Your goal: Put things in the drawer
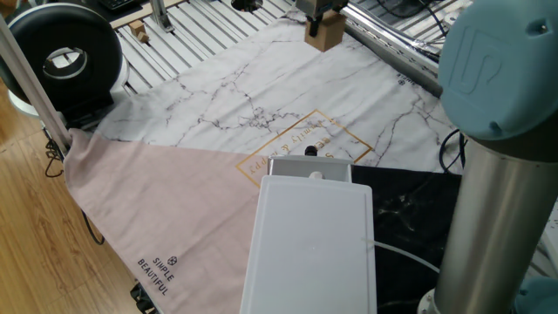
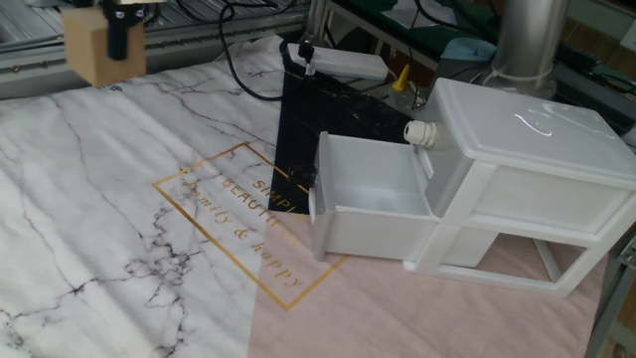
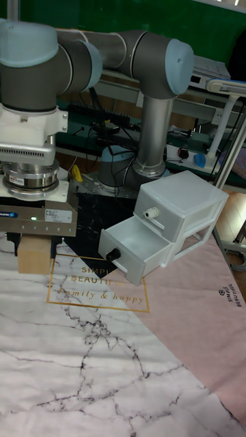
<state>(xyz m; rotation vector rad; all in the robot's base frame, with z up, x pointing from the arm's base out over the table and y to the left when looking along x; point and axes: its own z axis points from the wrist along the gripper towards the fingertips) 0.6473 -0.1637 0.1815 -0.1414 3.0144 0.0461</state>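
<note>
While the cube hangs in the air, everything turns on where the open tray lies from it:

drawer unit: the white drawer [image 2: 517, 169] stands on the pink part of the cloth, flat top closed over; only one of its trays matters now
open tray: its lower tray [image 2: 373, 204] is pulled out toward the marble-print area, dark knob [image 3: 115, 255] at the front, inside bare as far as both side views show
gripper: the gripper [image 3: 27, 240] is clamped on the cube, a dark finger [image 2: 117, 35] pressed on one visible face, the other finger hidden behind the block
cube: the wooden cube [image 2: 94, 55] is held clear above the far marble edge of the cloth, touching nothing but the fingers
direction: from the gripper the open tray lies well apart, across the gold-lettered square [image 2: 243, 219], toward the arm's own base [image 3: 150, 164]; in the tall view that is to the right and slightly back
long axis: the tray's length runs out from the unit toward the marble side, so its mouth faces up, reachable from above
judgement: carry sideways over the front wall, then lower; the knob-side wall is the edge most likely to be clipped
</note>
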